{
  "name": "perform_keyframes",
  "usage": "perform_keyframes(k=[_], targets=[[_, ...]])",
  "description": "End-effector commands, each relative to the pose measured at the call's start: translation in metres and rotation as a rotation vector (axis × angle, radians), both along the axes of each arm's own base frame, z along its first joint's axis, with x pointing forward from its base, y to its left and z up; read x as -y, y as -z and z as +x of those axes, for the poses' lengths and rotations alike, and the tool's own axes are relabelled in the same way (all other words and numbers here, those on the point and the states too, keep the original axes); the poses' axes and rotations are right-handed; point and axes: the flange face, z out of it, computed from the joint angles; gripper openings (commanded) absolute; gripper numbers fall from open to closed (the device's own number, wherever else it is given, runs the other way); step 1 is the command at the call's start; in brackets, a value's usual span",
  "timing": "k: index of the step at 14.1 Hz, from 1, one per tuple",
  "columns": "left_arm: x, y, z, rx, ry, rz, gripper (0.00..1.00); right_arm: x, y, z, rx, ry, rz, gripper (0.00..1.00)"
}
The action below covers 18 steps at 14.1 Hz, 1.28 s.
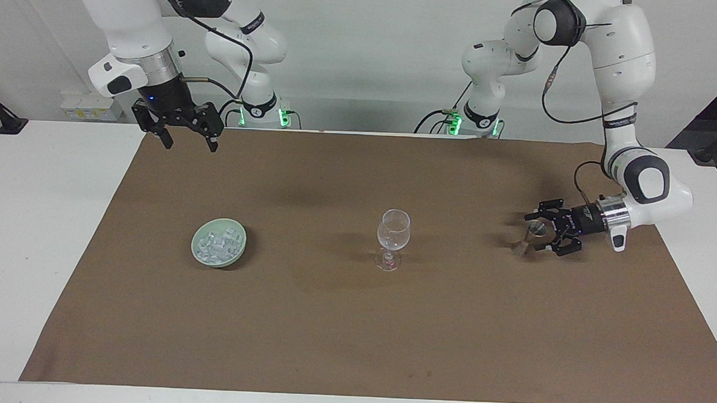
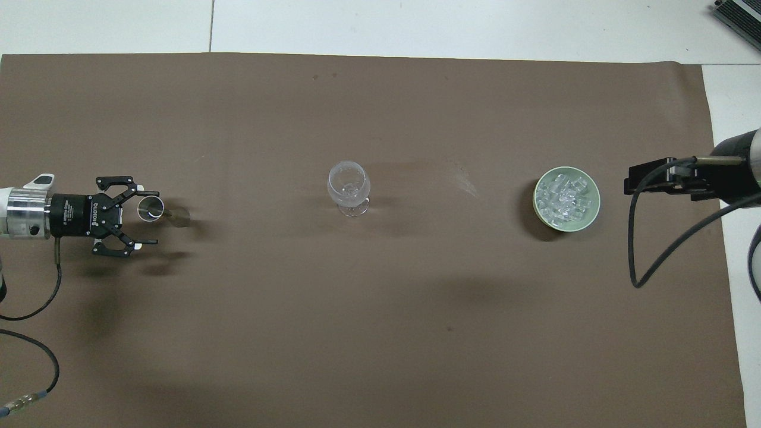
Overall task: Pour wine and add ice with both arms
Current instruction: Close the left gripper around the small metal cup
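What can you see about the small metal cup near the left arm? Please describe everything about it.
The small metal cup is a shiny, silvery measuring cup with two cones joined at a narrow waist. It stands upright on the brown mat, its round open mouth facing up, toward the left arm's end of the table. The left tool, open and held sideways, has a finger at each side of it. Whether they touch it, or whether it holds liquid, cannot be seen.

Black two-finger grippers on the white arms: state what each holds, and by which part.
Nothing is held. The left gripper stands open around the small metal measuring cup, not closed on it. The right gripper waits, open and empty.
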Motion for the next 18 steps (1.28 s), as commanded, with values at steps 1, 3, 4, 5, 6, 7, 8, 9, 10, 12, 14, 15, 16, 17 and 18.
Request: perform_keyframes(k=[1, 3, 4, 5, 6, 7, 8, 9, 10, 12, 14, 15, 16, 17, 18], targets=[[0.0016, 0.0017, -0.004, 0.021, -0.029, -0.015, 1.0, 0.0032, 0.0004, 0.0014, 0.001, -0.016, 0.02, 1.0], [0.0031, 0.0011, -0.0023, 0.025, -0.039, -0.02, 1.0, 0.0032, 0.0004, 0.0014, 0.001, -0.016, 0.02, 1.0], [0.0052, 0.0014, -0.0013, 0.029, -0.043, -0.022, 1.0, 0.0032, -0.0003, 0.0015, 0.002, -0.016, 0.02, 1.0], [0.0055, 0.0021, -0.0011, 0.029, -0.047, -0.018, 1.0, 0.0032, 0.0004, 0.0014, 0.001, -0.016, 0.02, 1.0], [0.0055, 0.0018, -0.0013, 0.029, -0.048, -0.017, 1.0, 0.0032, -0.0003, 0.0015, 0.002, -0.016, 0.02, 1.0], [0.0056, 0.0024, -0.0018, 0.028, -0.048, -0.018, 1.0, 0.0032, 0.0004, 0.0014, 0.001, -0.016, 0.02, 1.0], [0.0062, 0.0024, -0.0015, 0.028, -0.048, -0.017, 1.0, 0.0032, -0.0003, 0.0015, 0.002, -0.016, 0.02, 1.0], [0.006, 0.0031, -0.0018, 0.028, -0.05, -0.015, 0.95, 0.0032, 0.0004, 0.0014, 0.001, -0.016, 0.02, 1.0], [0.0072, 0.0043, -0.0031, 0.023, -0.052, -0.017, 0.89, 0.0032, -0.0003, 0.0015, 0.002, -0.016, 0.02, 1.0], [0.0073, 0.0039, -0.0029, 0.025, -0.064, -0.023, 0.78, 0.0032, 0.0004, 0.0014, 0.001, -0.016, 0.02, 1.0], [0.0079, 0.0056, -0.0036, 0.023, -0.069, -0.022, 0.77, 0.0032, 0.0004, 0.0014, 0.001, -0.016, 0.02, 1.0], [0.0096, 0.0055, -0.0031, 0.023, -0.067, -0.023, 0.76, 0.0032, -0.0003, 0.0015, 0.002, -0.016, 0.02, 1.0], [0.0094, 0.0056, -0.003, 0.022, -0.068, -0.022, 0.73, 0.0032, 0.0004, 0.0014, 0.001, -0.016, 0.02, 1.0], [0.0094, 0.0056, -0.003, 0.022, -0.068, -0.022, 0.68, 0.0032, 0.0004, 0.0014, 0.001, -0.016, 0.02, 1.0], [0.0092, 0.0056, -0.0029, 0.023, -0.069, -0.021, 0.63, 0.0032, 0.0004, 0.0014, 0.001, -0.016, 0.02, 1.0]])
